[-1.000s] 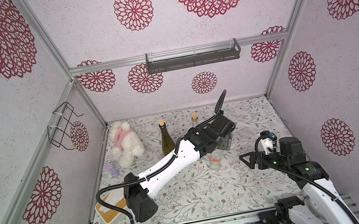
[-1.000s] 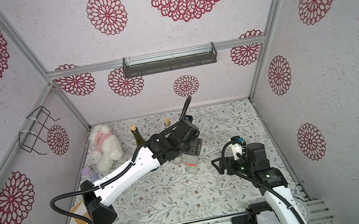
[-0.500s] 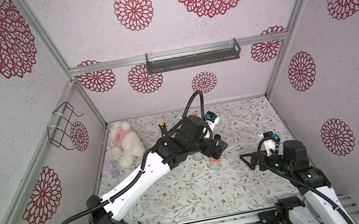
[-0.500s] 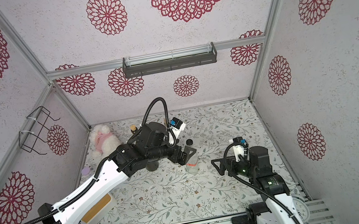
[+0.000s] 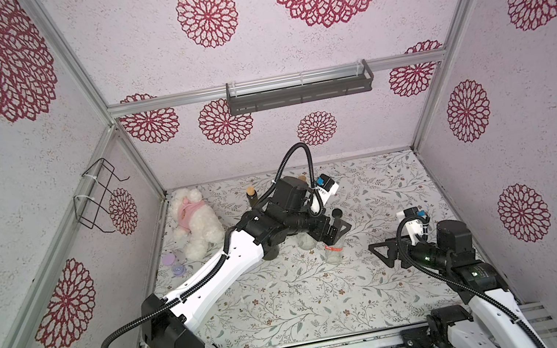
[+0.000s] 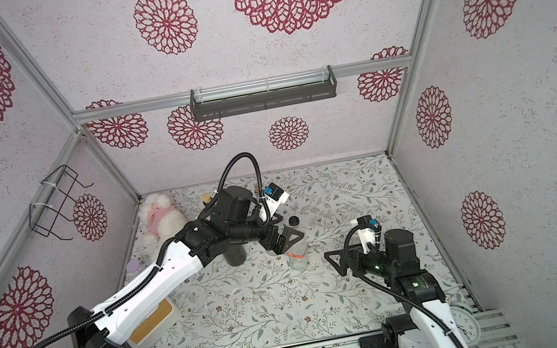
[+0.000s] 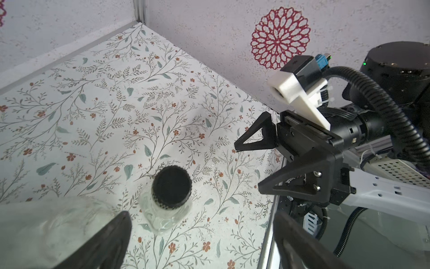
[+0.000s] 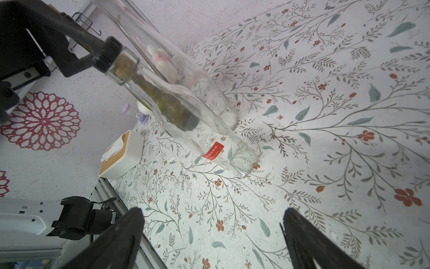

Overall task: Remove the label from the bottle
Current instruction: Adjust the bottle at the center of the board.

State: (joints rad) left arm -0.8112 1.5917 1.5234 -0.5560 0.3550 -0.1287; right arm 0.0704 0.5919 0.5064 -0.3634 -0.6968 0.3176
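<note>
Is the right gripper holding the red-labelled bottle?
No, in the right wrist view the right gripper is open and empty, and the bottle stands apart, ahead of it.

Top views overhead (near-identical pair); wrist cameras close, low, both catch bottle (image 7: 169,196)

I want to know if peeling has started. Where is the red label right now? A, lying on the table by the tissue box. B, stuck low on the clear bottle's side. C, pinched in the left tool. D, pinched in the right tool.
B: the right wrist view shows the red label stuck on the clear bottle near its base, while the left tool and the right tool stand open and empty.
</note>
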